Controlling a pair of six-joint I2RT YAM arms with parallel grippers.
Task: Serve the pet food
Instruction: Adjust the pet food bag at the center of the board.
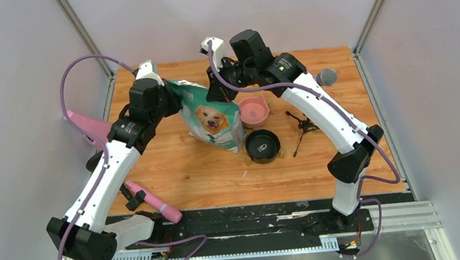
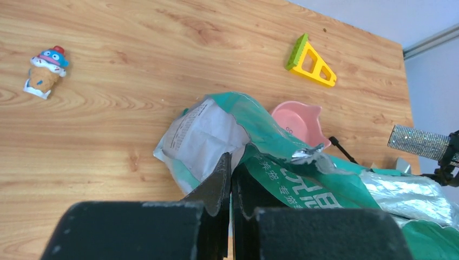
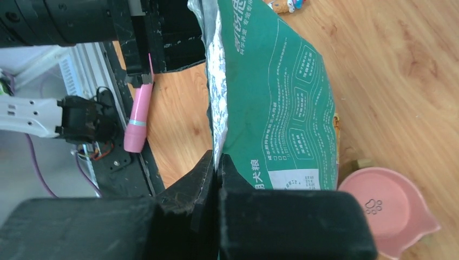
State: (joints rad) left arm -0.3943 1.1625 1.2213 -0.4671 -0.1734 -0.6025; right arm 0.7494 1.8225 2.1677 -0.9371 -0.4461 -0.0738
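Note:
The teal-green and white bag (image 1: 210, 116) with a golden dog stands on the wooden table (image 1: 174, 167), its torn top showing silver lining. No pet food shows; it is hidden inside the bag. My left gripper (image 1: 169, 88) is at the bag's upper left edge. In the left wrist view its jaws (image 2: 231, 162) are shut on a fold of the bag (image 2: 303, 179). My right gripper (image 1: 219, 91) is at the bag's upper right. In the right wrist view it (image 3: 216, 162) is shut on the silver-lined edge of the bag (image 3: 276, 97).
A pink bowl (image 1: 254, 110) and a black bowl (image 1: 262, 145) sit right of the bag. Further right stand a silver-headed microphone (image 1: 327, 77) and a small black tripod (image 1: 300, 129). A pink tube (image 1: 151, 201) lies near front left. A yellow toy (image 2: 311, 60) and an ice-cream toy (image 2: 46, 70) lie at the back.

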